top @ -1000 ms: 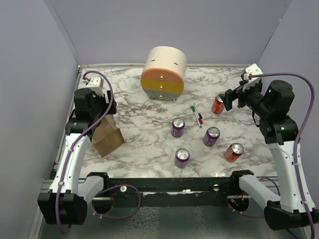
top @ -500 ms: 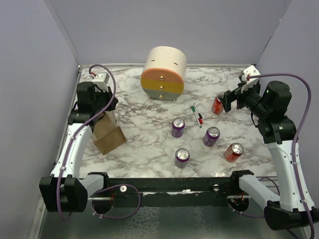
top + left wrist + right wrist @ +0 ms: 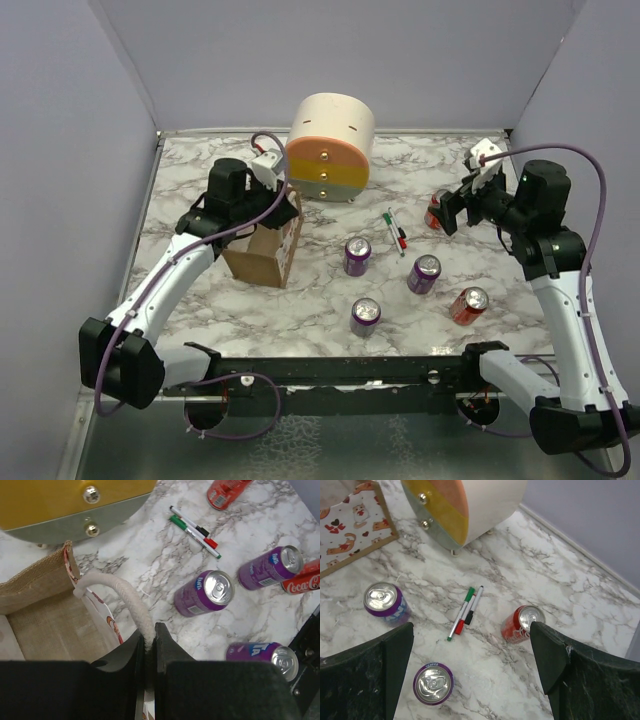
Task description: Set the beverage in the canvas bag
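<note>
The canvas bag (image 3: 266,253) stands left of the cans (image 3: 358,256).

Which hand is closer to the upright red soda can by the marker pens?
Right. The right hand hangs open beside the upright red soda can; the left hand is far off, shut on the tan canvas bag's cord handle.

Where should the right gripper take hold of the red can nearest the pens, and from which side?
Take the red can by its round side wall, about mid-height, coming down from above with one finger on either side. It stands upright, lid up, and apart from the pens, so both flanks look free. The right gripper is open and probably wide enough.
</note>
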### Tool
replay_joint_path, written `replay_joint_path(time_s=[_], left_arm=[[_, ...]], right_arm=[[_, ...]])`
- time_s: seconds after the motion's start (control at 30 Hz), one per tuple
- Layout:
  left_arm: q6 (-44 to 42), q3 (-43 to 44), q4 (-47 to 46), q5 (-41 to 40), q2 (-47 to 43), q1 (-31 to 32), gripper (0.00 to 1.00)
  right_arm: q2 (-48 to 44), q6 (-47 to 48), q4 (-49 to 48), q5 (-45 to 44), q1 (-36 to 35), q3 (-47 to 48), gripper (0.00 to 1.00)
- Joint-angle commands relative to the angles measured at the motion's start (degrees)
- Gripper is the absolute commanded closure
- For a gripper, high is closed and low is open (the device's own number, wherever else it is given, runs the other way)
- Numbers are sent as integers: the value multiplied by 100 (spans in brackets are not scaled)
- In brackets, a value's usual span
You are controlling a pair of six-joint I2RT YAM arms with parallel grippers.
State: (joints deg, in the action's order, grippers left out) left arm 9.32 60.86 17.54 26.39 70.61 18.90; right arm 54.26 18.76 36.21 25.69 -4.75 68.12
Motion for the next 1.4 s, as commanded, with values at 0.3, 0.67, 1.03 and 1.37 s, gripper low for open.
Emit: replay_joint_path(time_s=[0.3, 0.67, 1.03, 1.37], left_arm=[[675, 343, -720, -16, 396, 1393, 80], [286, 646, -505, -51, 522, 1696, 44], [-1574, 945, 894, -732, -275, 1618, 1], [-1608, 1226, 1249, 269, -853, 241, 1]], right_arm=[[561, 652, 832, 1215, 18, 191, 1], [768, 811, 579, 1701, 18, -169, 1], [984, 908, -42, 1976, -202, -584, 0], [1860, 1108, -862, 943, -1656, -993, 1]])
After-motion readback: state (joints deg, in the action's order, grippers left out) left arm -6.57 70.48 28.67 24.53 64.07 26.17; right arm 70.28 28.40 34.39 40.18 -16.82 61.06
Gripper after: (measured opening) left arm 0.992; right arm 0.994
